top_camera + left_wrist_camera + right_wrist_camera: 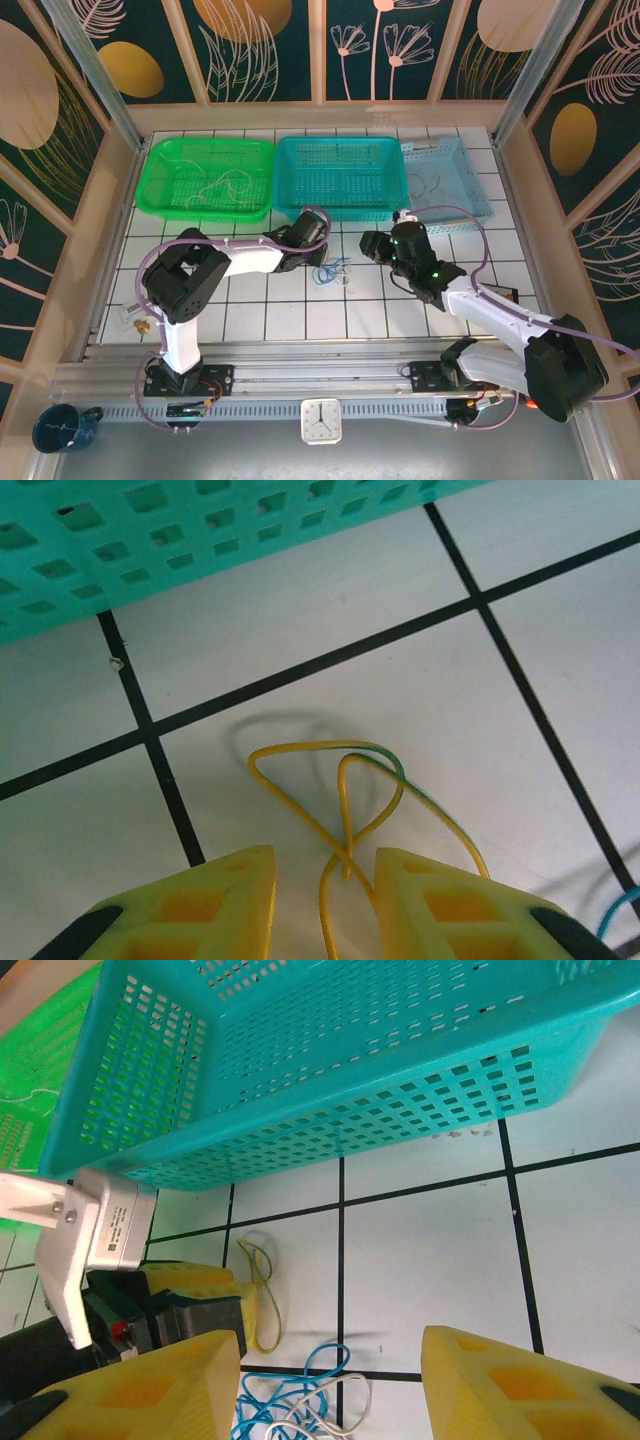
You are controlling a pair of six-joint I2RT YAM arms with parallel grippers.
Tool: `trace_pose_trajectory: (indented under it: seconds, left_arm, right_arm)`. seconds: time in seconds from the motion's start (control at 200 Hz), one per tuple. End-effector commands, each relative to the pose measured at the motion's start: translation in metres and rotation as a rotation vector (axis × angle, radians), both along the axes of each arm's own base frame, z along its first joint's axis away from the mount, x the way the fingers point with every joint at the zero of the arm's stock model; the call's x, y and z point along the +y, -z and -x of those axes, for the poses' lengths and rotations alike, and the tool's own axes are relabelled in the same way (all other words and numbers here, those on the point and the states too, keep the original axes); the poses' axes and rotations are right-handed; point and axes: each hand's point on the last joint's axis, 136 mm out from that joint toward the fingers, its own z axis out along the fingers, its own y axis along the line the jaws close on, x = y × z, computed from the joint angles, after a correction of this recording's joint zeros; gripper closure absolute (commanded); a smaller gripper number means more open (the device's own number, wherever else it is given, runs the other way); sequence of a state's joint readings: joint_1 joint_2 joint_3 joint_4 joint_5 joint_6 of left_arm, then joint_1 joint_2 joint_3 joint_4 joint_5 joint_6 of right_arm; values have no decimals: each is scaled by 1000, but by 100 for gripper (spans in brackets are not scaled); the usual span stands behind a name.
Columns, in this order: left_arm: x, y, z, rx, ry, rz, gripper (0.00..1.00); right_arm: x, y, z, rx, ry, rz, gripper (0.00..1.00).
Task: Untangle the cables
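A thin yellow cable (345, 780) with a green streak curls in loops on the white tiles. Its strands cross between the fingers of my left gripper (323, 858), whose jaws stand apart around them without pinching. In the top view the left gripper (320, 260) is low over a small tangle of cables (332, 272). The right wrist view shows the yellow cable (264, 1290) beside the left fingers (195, 1280), with blue (290, 1400) and white (345, 1405) cables tangled below. My right gripper (330, 1345) hangs open above them, holding nothing, just right of the tangle (374, 244).
Three baskets line the back: green (160, 190), teal (340, 215) and light blue (482, 205). Thin wires lie in the green one (225, 185) and the light blue one (432, 183). The teal basket wall (100, 550) is close ahead of the left gripper.
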State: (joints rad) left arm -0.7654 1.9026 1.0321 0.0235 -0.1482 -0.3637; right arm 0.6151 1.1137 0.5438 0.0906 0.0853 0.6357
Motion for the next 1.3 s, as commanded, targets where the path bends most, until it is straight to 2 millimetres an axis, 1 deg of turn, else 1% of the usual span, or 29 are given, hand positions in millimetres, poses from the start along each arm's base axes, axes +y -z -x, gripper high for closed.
trace_pose_trajectory:
  seconds: [0.0, 0.105, 0.2, 0.26, 0.36, 0.42, 0.56, 0.706, 0.736, 0.741, 0.751, 0.791, 0.801, 0.816, 1.101, 1.186, 1.291]
  left_arm:
    - [1, 6, -4, -3, -21, -32, 73]
    - [1, 12, -4, 0, -21, -41, 76]
    - [2, 15, -2, 4, -18, -46, 82]
    - [2, 13, -1, 3, -14, -36, 88]
    - [0, 6, 0, -5, -6, -13, 100]
    - [-2, -1, 1, -10, -2, 6, 100]
    - [-5, -27, 3, -36, -3, 67, 100]
    - [-6, -63, 4, -85, -8, 144, 100]
    - [-6, -64, 5, -87, -10, 152, 100]
    - [-7, -71, 4, -98, -9, 164, 100]
    - [-7, -79, 4, -110, -10, 177, 100]
    - [-9, -93, 4, -128, -8, 211, 100]
    - [-6, -88, 8, -118, -8, 206, 100]
    - [-5, -89, 9, -118, -8, 212, 100]
    - [-10, -151, 21, -178, -13, 431, 100]
    - [-11, -164, 23, -191, -18, 483, 100]
    - [-12, -175, 25, -199, -21, 534, 100]
  right_arm:
    - [-2, -6, -2, -21, 17, -22, 48]
    - [-3, -8, -2, -24, 18, -23, 48]
    - [-2, -11, -3, -29, 18, -26, 48]
    - [-1, -12, -3, -31, 14, -26, 48]
    - [1, -14, -4, -32, 8, -30, 49]
    - [2, -15, -4, -32, 3, -34, 48]
    - [8, -19, -6, -35, -14, -46, 48]
    - [16, -25, -6, -44, -46, -62, 48]
    - [18, -27, -7, -48, -55, -68, 48]
    - [18, -27, -6, -48, -57, -69, 48]
    - [19, -28, -7, -51, -58, -70, 48]
    - [22, -30, -7, -57, -73, -79, 48]
    - [24, -31, -6, -56, -85, -85, 48]
    - [27, -33, -5, -60, -96, -91, 48]
    - [64, -62, 6, -140, -273, -210, 45]
    - [72, -68, 9, -155, -308, -246, 45]
    - [79, -76, 11, -172, -340, -288, 45]
